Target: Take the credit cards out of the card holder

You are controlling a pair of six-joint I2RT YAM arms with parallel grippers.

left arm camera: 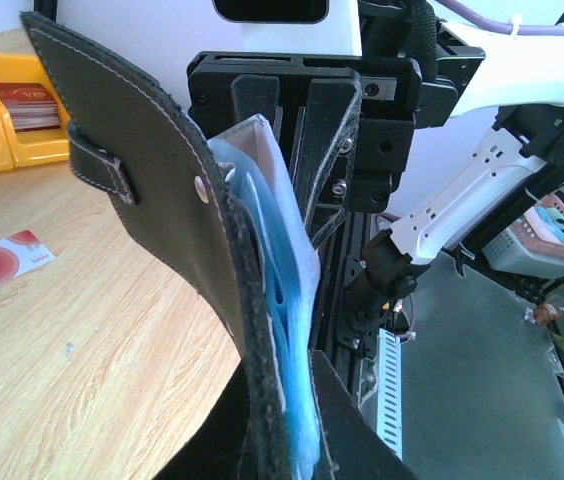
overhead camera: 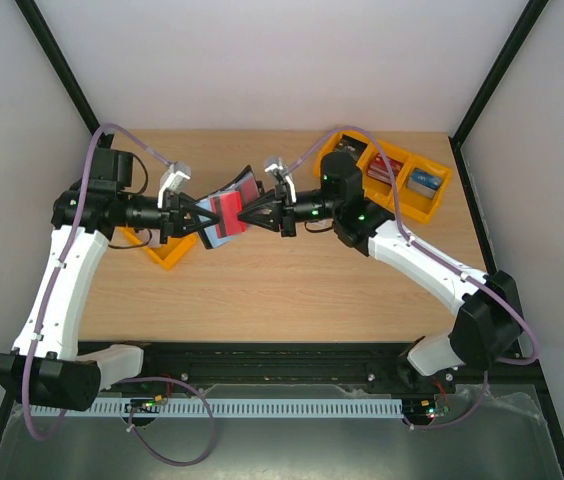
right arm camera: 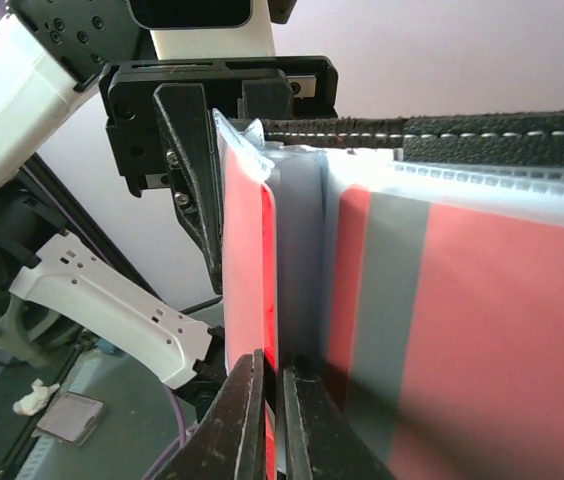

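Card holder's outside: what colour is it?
The card holder is black with pale stitching, clearest in the left wrist view.

One card holder [overhead camera: 225, 214], one loose card [left arm camera: 2, 262]

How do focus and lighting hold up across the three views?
Top external: sharp, evenly lit, soft shadows on the table. Left wrist: card holder stitching crisp, background softer. Right wrist: right gripper blurred and dark up close, shadow across the lower pockets.

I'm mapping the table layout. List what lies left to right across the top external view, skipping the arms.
single yellow tray → card holder → row of yellow trays
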